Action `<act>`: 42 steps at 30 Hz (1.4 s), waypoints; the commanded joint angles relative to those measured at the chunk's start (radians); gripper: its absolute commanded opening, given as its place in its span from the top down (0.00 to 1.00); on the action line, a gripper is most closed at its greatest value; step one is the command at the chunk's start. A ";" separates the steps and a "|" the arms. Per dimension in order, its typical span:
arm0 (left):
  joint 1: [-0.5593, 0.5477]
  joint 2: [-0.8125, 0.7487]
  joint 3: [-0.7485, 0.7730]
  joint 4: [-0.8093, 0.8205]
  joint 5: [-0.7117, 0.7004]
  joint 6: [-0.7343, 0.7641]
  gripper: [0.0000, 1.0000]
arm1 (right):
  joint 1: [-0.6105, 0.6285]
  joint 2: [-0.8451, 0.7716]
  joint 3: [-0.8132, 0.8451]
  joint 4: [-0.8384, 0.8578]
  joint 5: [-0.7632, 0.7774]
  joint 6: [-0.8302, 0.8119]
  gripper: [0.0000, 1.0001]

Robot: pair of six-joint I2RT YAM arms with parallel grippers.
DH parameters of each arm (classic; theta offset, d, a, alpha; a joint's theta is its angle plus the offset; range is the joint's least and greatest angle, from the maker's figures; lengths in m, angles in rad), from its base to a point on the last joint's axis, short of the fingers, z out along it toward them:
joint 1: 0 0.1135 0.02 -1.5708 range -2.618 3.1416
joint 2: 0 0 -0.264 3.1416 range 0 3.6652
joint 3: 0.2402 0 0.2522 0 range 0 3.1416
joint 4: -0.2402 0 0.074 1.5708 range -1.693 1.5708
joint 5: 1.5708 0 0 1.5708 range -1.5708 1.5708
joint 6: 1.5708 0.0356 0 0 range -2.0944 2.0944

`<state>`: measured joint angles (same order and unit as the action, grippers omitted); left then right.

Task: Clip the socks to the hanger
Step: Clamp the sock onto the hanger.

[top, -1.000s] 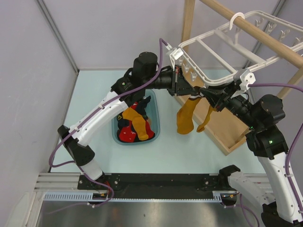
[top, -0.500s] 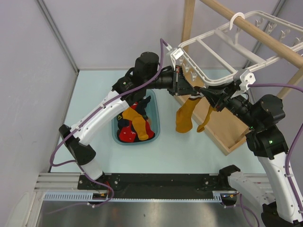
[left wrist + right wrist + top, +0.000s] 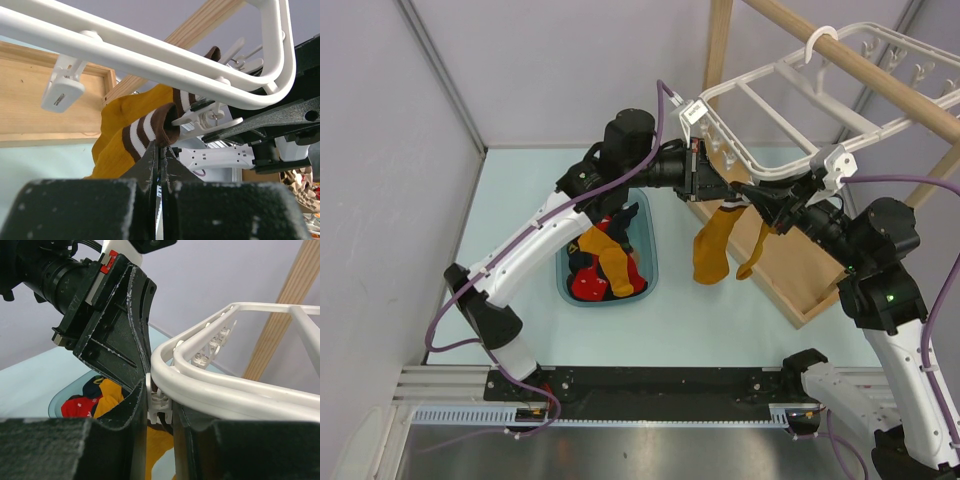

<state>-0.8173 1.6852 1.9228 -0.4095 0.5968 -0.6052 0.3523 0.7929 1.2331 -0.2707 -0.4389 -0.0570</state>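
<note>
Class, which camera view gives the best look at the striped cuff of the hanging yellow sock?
Left wrist: the striped cuff fills mid-frame, pinched by the left gripper. Top external shows the sock hanging, its cuff hidden among the grippers. Right wrist shows only yellow fabric below a clip between the right gripper fingers.

**Hanger:** large white plastic rectangular drying frame (image 3: 220,390) with cross bars, dangling clips and a top hook. It hangs tilted.

**Socks:** mustard-yellow fabric.
- The first long sock (image 3: 712,245) has a brown, white-striped cuff and dangles toe-down under the frame's near corner. Its cuff is pinched in the left gripper (image 3: 159,150), just beside a clip.
- The second long sock (image 3: 752,252) hangs alongside.
- A third sock (image 3: 605,255) lies crumpled in a blue tub (image 3: 651,268).
</note>
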 commanded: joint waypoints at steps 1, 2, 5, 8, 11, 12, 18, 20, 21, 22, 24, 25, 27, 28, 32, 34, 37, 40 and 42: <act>0.006 -0.021 0.048 0.032 0.023 -0.024 1.00 | 0.027 -0.001 0.028 -0.032 -0.118 0.000 1.00; 0.004 -0.021 0.047 0.031 0.023 -0.025 1.00 | 0.025 -0.003 0.026 -0.032 -0.118 0.000 1.00; 0.004 -0.025 0.045 0.034 0.034 -0.025 1.00 | 0.027 0.002 0.028 -0.027 -0.121 0.000 1.00; 0.004 -0.030 0.045 0.044 0.040 -0.031 1.00 | 0.027 0.006 0.028 -0.027 -0.126 0.000 1.00; 0.004 -0.038 0.045 0.060 0.054 -0.039 1.00 | 0.030 0.008 0.028 -0.028 -0.130 0.000 1.00; 0.004 -0.039 0.045 0.061 0.061 -0.042 1.00 | 0.028 0.008 0.026 -0.027 -0.130 0.000 1.00; 0.003 -0.056 0.033 0.093 0.074 -0.053 1.00 | 0.031 0.014 0.026 -0.030 -0.150 0.005 1.00; 0.003 -0.067 0.018 0.124 0.083 -0.064 1.00 | 0.030 0.016 0.026 -0.032 -0.153 0.008 1.00; 0.004 -0.070 0.015 0.133 0.086 -0.067 1.00 | 0.030 0.016 0.026 -0.033 -0.156 0.008 1.00; 0.003 -0.071 0.009 0.146 0.093 -0.071 0.99 | 0.030 0.016 0.026 -0.035 -0.159 0.009 1.00; 0.004 -0.078 0.002 0.159 0.093 -0.071 1.00 | 0.031 0.017 0.026 -0.039 -0.165 0.013 1.00; 0.004 -0.081 -0.019 0.185 0.098 -0.076 1.00 | 0.030 0.017 0.026 -0.042 -0.167 0.014 1.00; 0.003 -0.094 -0.042 0.213 0.106 -0.088 1.00 | 0.031 0.019 0.026 -0.051 -0.172 0.019 1.00; 0.004 -0.097 -0.062 0.234 0.109 -0.093 1.00 | 0.031 0.019 0.026 -0.053 -0.172 0.020 1.00; 0.001 -0.096 -0.080 0.238 0.118 -0.094 1.00 | 0.031 0.016 0.025 -0.055 -0.159 0.026 0.80; -0.002 -0.093 -0.085 0.242 0.123 -0.094 1.00 | 0.031 0.012 0.026 -0.053 -0.149 0.031 0.60; -0.006 -0.087 -0.091 0.245 0.126 -0.094 1.00 | 0.030 0.006 0.026 -0.044 -0.132 0.043 0.38; -0.006 -0.087 -0.099 0.245 0.121 -0.085 0.99 | 0.030 -0.007 0.026 -0.038 -0.101 0.052 0.27; -0.006 -0.088 -0.107 0.235 0.107 -0.074 0.92 | 0.030 -0.023 0.026 -0.042 -0.066 0.052 0.23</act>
<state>-0.8188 1.6375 1.8286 -0.2039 0.6899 -0.6815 0.3756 0.8005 1.2366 -0.3122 -0.5209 -0.0231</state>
